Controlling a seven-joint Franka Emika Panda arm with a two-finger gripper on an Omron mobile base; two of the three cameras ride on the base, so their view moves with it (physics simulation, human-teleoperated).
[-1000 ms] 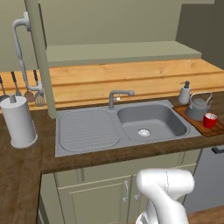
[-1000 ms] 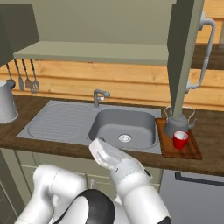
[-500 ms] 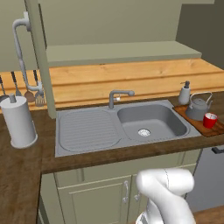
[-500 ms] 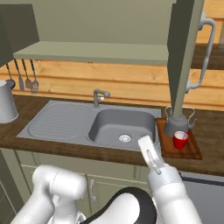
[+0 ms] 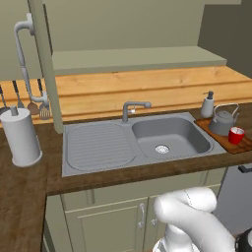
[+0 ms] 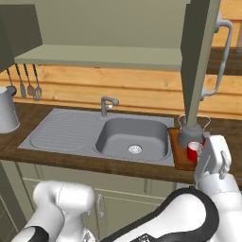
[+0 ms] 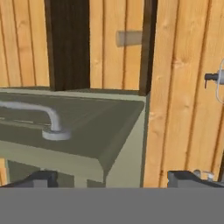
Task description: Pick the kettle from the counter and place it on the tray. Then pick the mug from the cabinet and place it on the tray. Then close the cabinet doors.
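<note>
The grey kettle [image 5: 224, 119] and the red mug [image 5: 236, 135] both stand on the wooden tray [image 5: 212, 130] at the right end of the counter [image 5: 29, 172]. In the right base view the open right cabinet door [image 6: 198, 61] hides part of the kettle [image 6: 189, 136], with the mug [image 6: 194, 151] in front on the tray [image 6: 177, 152]. My white hand [image 6: 215, 158] rises just right of the mug. In the hand view my gripper [image 7: 114, 179] is open and holds nothing. It faces a cabinet door [image 7: 96, 131] with its curved grey handle [image 7: 43, 118].
The left cabinet door [image 5: 44, 64] also stands open, and a pale shelf [image 5: 133, 59] runs between the doors. A steel sink [image 5: 170, 135] with a faucet [image 5: 133, 109] is set in the counter. A soap bottle [image 5: 208, 104] stands behind the tray and a tall grey-white cylinder [image 5: 19, 138] at far left.
My arm has swung right, from in front of the sink to beside the tray. The gripper stays open; kettle, mug and doors have not moved.
</note>
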